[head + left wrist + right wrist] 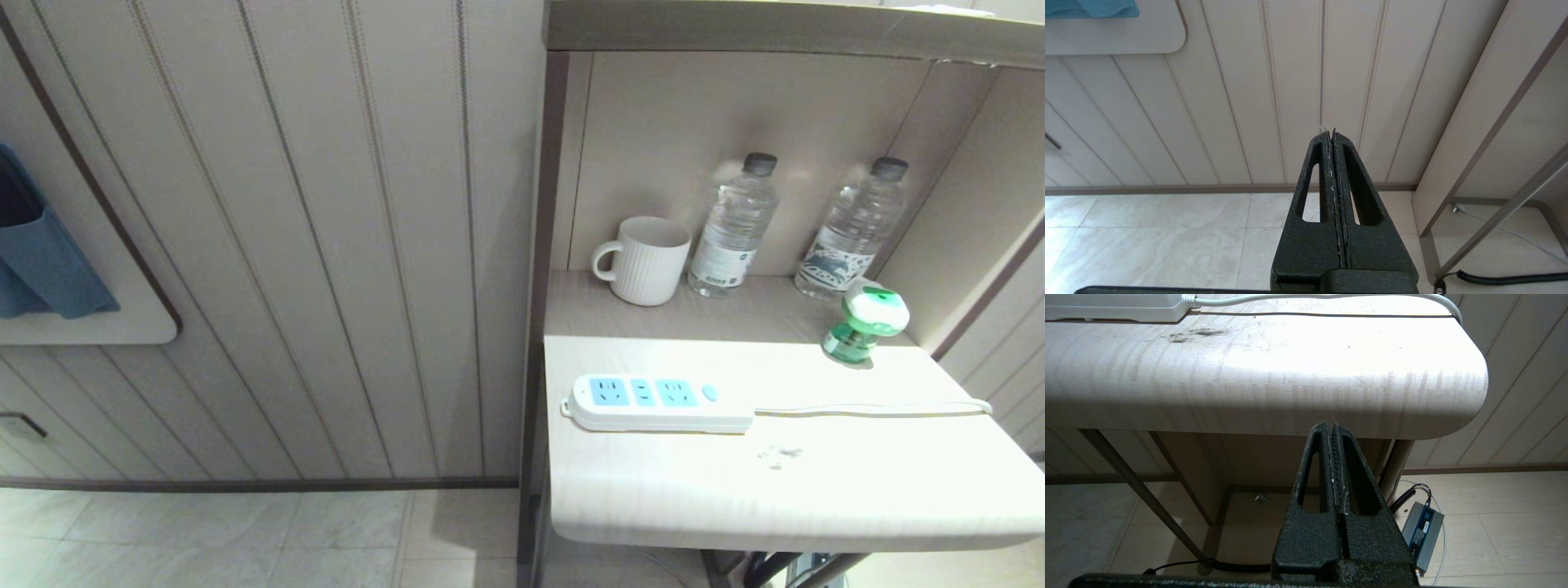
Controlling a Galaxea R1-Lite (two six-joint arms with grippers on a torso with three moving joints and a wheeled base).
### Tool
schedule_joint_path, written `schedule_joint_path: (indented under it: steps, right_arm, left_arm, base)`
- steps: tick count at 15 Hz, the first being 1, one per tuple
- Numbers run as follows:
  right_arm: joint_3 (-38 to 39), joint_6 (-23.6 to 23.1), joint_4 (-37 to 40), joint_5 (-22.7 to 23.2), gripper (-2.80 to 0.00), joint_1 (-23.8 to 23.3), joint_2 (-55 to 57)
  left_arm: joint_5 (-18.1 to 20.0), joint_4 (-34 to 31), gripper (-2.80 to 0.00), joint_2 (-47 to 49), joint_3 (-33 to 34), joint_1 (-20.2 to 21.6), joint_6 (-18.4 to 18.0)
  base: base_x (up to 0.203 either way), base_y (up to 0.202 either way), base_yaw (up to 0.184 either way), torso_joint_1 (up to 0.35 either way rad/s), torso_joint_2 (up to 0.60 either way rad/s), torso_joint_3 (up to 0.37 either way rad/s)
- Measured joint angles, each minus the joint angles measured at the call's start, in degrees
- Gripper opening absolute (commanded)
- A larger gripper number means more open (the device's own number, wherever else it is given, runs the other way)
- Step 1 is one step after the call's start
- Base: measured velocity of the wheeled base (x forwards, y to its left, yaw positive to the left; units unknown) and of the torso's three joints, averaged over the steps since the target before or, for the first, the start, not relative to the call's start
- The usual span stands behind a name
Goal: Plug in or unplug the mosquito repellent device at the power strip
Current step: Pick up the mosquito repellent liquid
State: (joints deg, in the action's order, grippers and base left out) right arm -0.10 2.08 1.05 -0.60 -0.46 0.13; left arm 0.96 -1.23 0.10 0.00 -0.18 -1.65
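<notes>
Panelled wall is running along the left side of the room, with a blue cloth point(45, 245) hanging on a pale board and tiled floor point(245, 539) below. Moving right, a light wooden desk point(735, 498) is standing under a recessed shelf. At the far left of that shelf a white ribbed mug point(649, 260) is sitting, then two clear water bottles point(733, 227) standing upright side by side.

Nearer on the desk, the power strip point(653, 402) is lying flat, its three blue socket panels facing up and all empty, its white cord point(873, 407) trailing off to the right edge. Farther right, the mosquito repellent device point(864, 321) is standing upright on its green bottle, well apart from the strip and just in front of the right-hand bottle. So the device is unplugged, and plugging it in looks like the job ahead.

Neither arm is showing from above. The left gripper point(1332, 132) is hanging low over the floor beside the desk, fingers pressed together. The right gripper point(1331, 424) is sitting below the desk's near edge, also pressed together and empty.

Risks, as I judge them: the right claw rising could be catching the desk edge; reaching in could be knocking the bottle behind the device; and a grip on the round head may be tipping it.
</notes>
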Motion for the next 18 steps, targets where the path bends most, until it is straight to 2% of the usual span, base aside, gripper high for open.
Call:
schedule_joint_path:
  steps: [18]
  right_arm:
    - [0.0,-1.2,-0.3,0.1,-2.80,0.0,1.3]
  left_arm:
    - [0.0,0.0,-2.80,0.0,0.0,0.0,0.0]
  base:
    - [0.000,0.000,0.000,0.000,0.00,0.000]
